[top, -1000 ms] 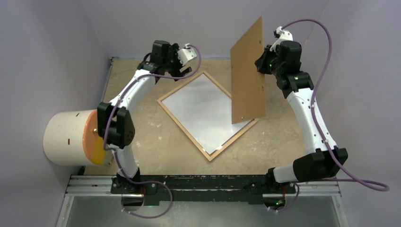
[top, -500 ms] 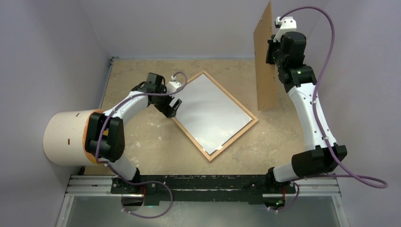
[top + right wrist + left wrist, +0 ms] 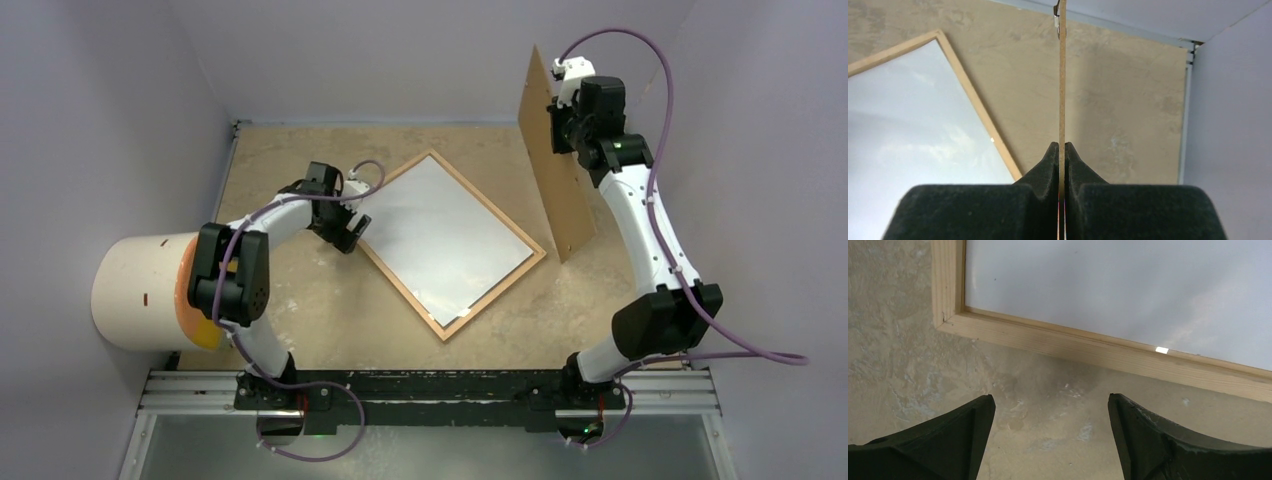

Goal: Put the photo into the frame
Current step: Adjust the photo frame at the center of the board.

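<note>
The light-wood frame (image 3: 400, 290) lies flat on the table, turned like a diamond. A pale white surface (image 3: 445, 235) fills it; I cannot tell whether this is the photo's white back or the glass. My left gripper (image 3: 350, 232) is open and empty, low over the table just outside the frame's left corner (image 3: 948, 315); its fingers (image 3: 968, 440) straddle bare tabletop. My right gripper (image 3: 557, 125) is shut on the brown backing board (image 3: 560, 180), which it holds up on edge to the right of the frame. The board (image 3: 1062, 75) runs edge-on between its pads.
A large white cylinder (image 3: 140, 290) with an orange end lies at the table's left edge, beside the left arm. Pale walls close in the back and both sides. The arms' base rail (image 3: 430, 390) runs along the near edge.
The left gripper came down from behind the frame's far corner to its left corner, staying open. The right arm swung the backing board off the frame to the right.
</note>
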Motion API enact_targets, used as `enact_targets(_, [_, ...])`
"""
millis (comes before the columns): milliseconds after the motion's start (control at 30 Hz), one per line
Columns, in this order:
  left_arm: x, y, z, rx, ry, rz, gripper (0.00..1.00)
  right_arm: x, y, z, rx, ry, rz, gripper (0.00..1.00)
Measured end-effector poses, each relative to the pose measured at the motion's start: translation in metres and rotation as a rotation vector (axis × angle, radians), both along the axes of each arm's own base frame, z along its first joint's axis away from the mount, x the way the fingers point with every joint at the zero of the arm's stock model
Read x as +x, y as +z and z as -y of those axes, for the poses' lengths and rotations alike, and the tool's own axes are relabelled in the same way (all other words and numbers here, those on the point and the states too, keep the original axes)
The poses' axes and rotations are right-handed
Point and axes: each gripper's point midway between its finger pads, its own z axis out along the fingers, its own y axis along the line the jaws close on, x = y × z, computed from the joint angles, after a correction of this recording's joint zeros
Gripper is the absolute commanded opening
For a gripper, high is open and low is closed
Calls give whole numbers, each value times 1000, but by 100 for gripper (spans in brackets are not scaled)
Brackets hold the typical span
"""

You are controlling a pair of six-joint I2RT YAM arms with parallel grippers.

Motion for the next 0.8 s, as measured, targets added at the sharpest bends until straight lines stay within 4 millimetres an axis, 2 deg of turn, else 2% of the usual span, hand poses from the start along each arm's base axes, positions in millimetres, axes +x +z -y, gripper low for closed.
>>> enact_targets(100, [6, -16, -8, 11, 40, -49, 90, -2, -7, -5, 22, 22, -27, 0])
enact_targets(167, [14, -23, -7, -11, 72, -83, 91, -3, -8, -9, 39, 39, -34, 0])
enact_targets(333, [29, -16, 11, -147, 129, -121, 95, -7, -9, -15, 82, 64, -42, 0])
enact_targets(567, [16, -5, 45, -388, 142, -220, 95, -21, -4, -22, 145, 99, -19, 0])
enact_targets(800, [11, -4, 58, -472, 188, -270, 83, -26, -3, -24, 177, 114, -13, 0])
